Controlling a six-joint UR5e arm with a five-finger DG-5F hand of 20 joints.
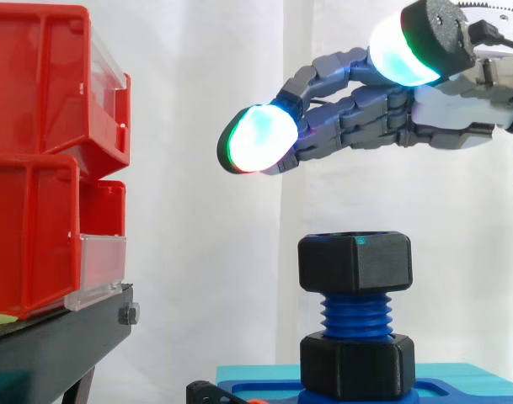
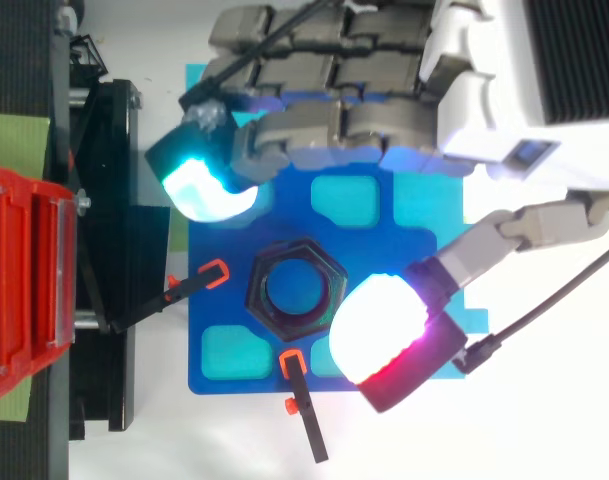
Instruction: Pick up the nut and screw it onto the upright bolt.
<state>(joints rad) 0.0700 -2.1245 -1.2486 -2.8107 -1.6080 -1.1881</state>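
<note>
Hand, top view: the hand (image 2: pixel 504 90) is closest to the camera and reaches in from the upper right, over the blue plate (image 2: pixel 219 310).
Fingers, top view: the fingers (image 2: pixel 206 185) are spread and loosely bent, with nothing in them. One glowing cyan pad lies up and left of the nut. The thumb (image 2: pixel 379 330) glows white with a red edge and lies at the nut's lower right, covering that corner from above.
Nut, top view: the black six-sided nut (image 2: pixel 294 288) sits mid-plate, between finger pad and thumb. Blue shows through its hole.
Clamps, top view: two black clamps with orange tips sit at the plate's edge, one (image 2: pixel 199 282) left of the nut and one (image 2: pixel 302 400) below it.
Bins, top view: red bins (image 2: pixel 24 290) at the left edge, on a black stand (image 2: pixel 104 250).
Hand, side view: the hand (image 1: pixel 458 105) comes in from the upper right. Its fingers (image 1: pixel 260 139) reach left and droop a little, apart from the thumb (image 1: pixel 403 50). All of it is well above the nut, touching nothing.
Nut, side view: the nut (image 1: pixel 355 263) sits level on the top end of the bolt (image 1: pixel 355 316).
Bolt, side view: blue and upright, with bare thread showing between the nut and a lower nut (image 1: pixel 357 366) at its foot, which rests on the plate (image 1: pixel 467 391).
Bins, side view: stacked red bins (image 1: pixel 37 168) on the stand (image 1: pixel 54 341) at the left, apart from the bolt.
Backdrop, side view: white curtain (image 1: pixel 205 278).
</note>
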